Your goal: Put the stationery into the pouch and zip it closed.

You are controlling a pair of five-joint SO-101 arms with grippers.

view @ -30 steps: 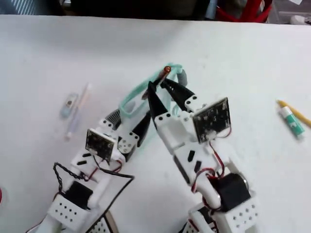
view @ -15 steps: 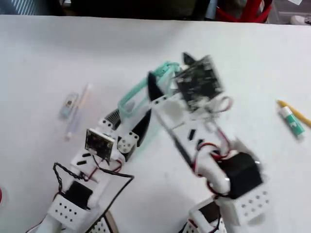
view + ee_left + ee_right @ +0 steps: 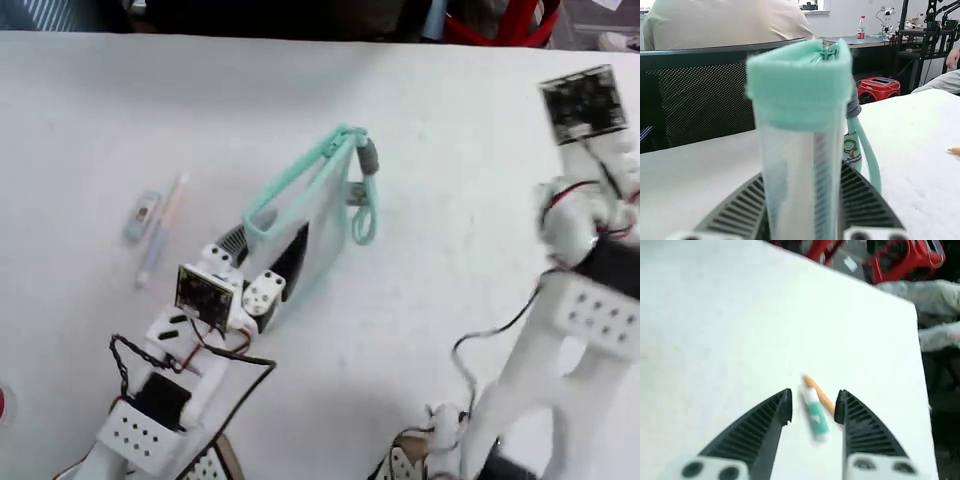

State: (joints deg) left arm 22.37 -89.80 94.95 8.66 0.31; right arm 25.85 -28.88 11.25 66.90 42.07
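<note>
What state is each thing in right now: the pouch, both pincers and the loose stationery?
pouch: unzipped, mouth open, gripped at one end.
left pincer: shut on the pouch.
right pincer: open, empty, above the glue stick.
glue stick: lying flat on the table, outside the pouch.
pencil: lying flat beside the glue stick.
pen: lying flat, outside the pouch.

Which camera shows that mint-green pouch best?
The high view: it takes in the whole pouch, open mouth and strap. The left wrist view gives one end close up, gripped in the left claw. The right wrist view faces a glue stick and pencil.
</note>
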